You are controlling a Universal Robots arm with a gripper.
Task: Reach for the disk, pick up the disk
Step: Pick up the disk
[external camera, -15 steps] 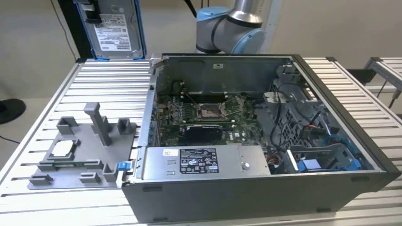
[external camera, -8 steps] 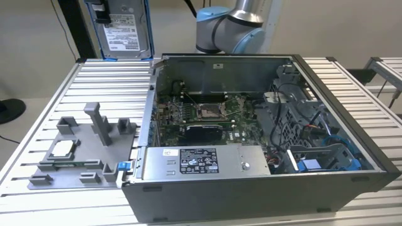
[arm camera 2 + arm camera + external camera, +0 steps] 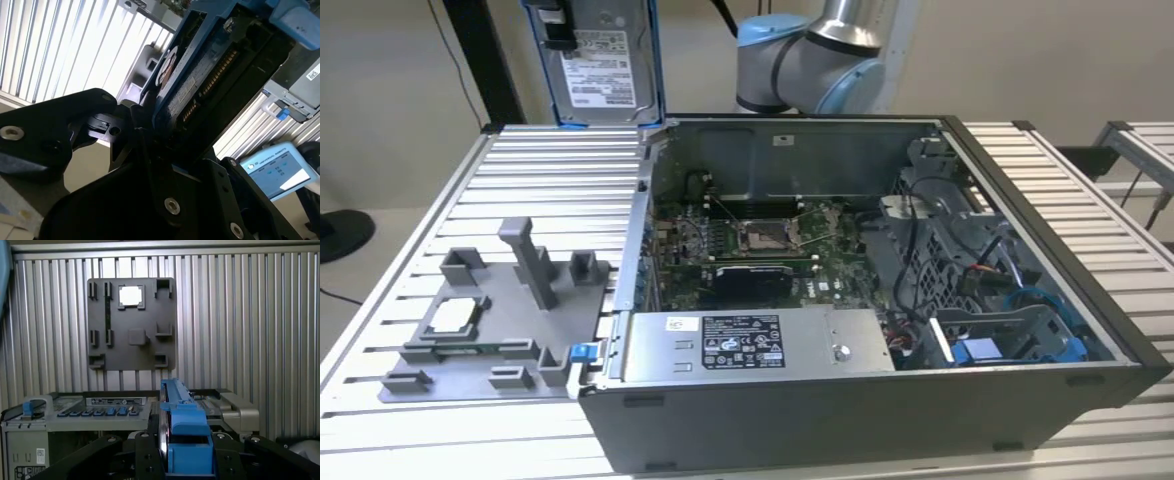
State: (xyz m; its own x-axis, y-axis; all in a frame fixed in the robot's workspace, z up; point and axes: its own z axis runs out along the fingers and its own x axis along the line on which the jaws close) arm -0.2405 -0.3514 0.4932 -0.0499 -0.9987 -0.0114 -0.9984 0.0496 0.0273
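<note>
Already clear of the ribbed table, the disk hangs upright above the table's far edge in the exterior view, just over the far corner of the open computer case on the exterior view's left. In the first wrist view its blue bracket stands edge-on between the black fingers of the gripper, whose jaws are closed narrow on the bracket's two sides. Judging from this, the pick-up looks essentially made. Doing it well now probably means a firm, even clamp across the disk's flat faces, with the disk vertical and away from the case wall and the grey fixture plate.
</note>
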